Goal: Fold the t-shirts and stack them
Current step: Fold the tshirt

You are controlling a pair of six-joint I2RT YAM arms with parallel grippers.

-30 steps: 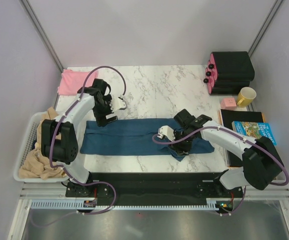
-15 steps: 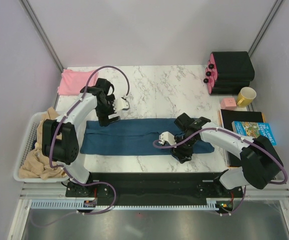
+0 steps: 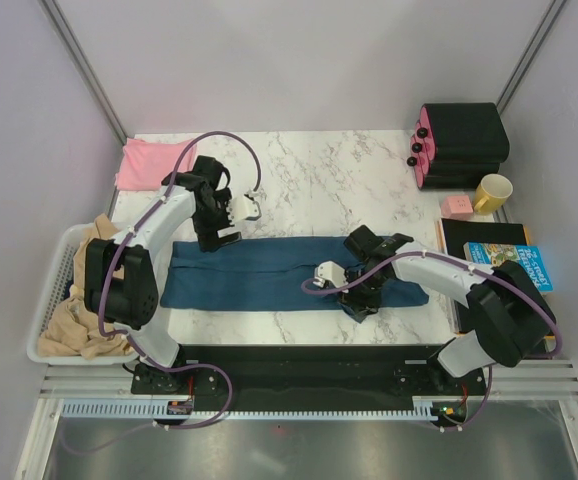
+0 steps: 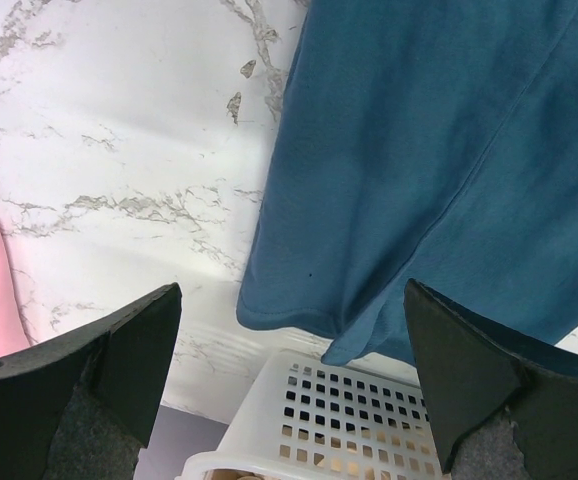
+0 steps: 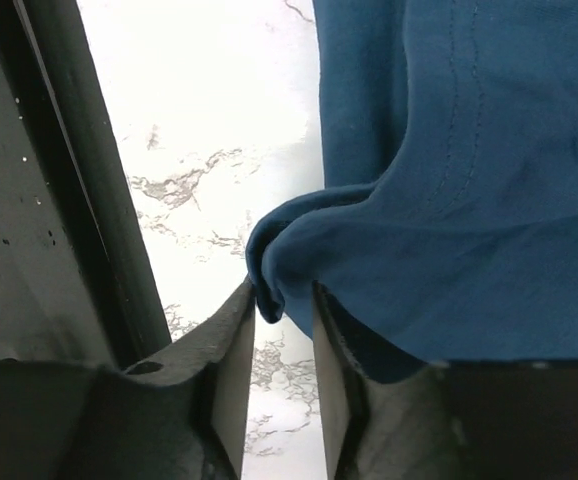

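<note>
The left arm [image 3: 154, 225] rises from its base, bends inward at the elbow and tips its wrist downward. The left pincer [image 4: 289, 310] hangs with its jaws spread wide, and nothing is between them. The right arm [image 3: 449, 275] lies low, its forearm stretched toward the middle and its wrist bent down. The right pincer [image 5: 284, 300] has its fingers [image 5: 231, 370] close together (only a narrow gap shows), closing on a fold of the teal t-shirt [image 5: 449, 200].

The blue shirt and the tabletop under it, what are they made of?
Blue shirt: soft matte knit, probably cotton; it folds limply, with stitched seams. Tabletop: smooth white with grey veining, marble or a marble-look surface; unclear which.
</note>
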